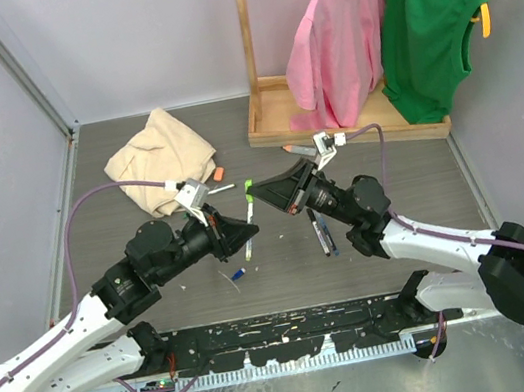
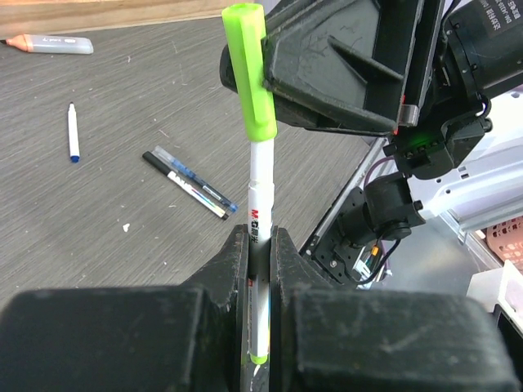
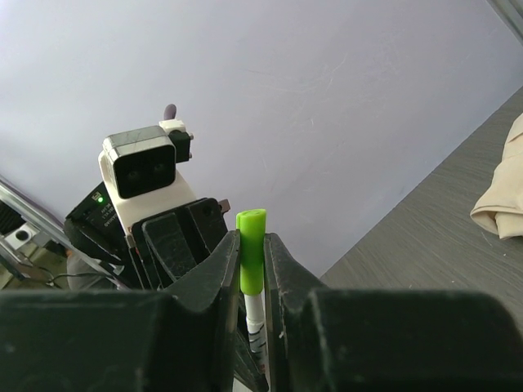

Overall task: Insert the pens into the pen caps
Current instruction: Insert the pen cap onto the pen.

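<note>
Two grippers met over the middle of the table [image 1: 153,266], sharing one pen. From above, the green cap [image 1: 247,187] showed plainly, poking out between the left gripper [image 1: 246,225] and the right gripper [image 1: 258,195]; the barrel showed too.

The left wrist view showed more. The left gripper [image 2: 260,273] was pinching the white barrel of the pen [image 2: 259,192] low down. The barrel ran up into the bottom of the green cap [image 2: 248,73], which sat against the right gripper's dark fingers.

The right wrist view showed the right gripper [image 3: 252,273] pressed on both sides of the green cap [image 3: 252,245], with a little barrel below it. How deep the pen sat in the cap could not be told.

Loose things lay on the table below. The left wrist view showed a blue-tipped pen [image 2: 73,131], two dark pens [image 2: 188,181] side by side, and a grey marker [image 2: 53,44] near the rack's edge. The top view alone showed a blue cap [image 1: 238,275] near the left gripper and an orange cap [image 1: 219,174] beside the cloth [image 1: 159,158].

The cloth lay behind the left gripper and the rack [image 1: 330,118] behind the right, both apart from the held pen, with grey table between them.
</note>
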Robot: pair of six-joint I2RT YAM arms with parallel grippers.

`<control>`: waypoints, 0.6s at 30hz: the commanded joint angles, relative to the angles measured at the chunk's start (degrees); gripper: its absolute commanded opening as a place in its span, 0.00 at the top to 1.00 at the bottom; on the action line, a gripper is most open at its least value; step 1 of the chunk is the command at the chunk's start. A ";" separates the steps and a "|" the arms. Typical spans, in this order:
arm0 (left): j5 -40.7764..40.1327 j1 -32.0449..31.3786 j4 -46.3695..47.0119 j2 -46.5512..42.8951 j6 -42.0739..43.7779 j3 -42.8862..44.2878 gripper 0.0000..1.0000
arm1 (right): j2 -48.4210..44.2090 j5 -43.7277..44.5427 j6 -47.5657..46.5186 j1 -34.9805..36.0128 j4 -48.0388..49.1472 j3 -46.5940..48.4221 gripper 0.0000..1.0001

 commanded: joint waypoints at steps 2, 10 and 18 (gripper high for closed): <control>-0.83 -0.21 4.53 -0.52 -0.19 0.38 1.00 | 0.10 -0.43 -0.52 0.93 2.35 -0.51 1.00; -2.41 -0.19 4.35 -1.19 -0.43 0.30 1.00 | -0.21 0.40 -1.02 2.62 2.41 -2.30 1.00; -4.42 -0.21 5.44 -2.18 -1.79 0.30 1.00 | 0.09 0.64 -5.38 7.64 1.09 -4.10 0.97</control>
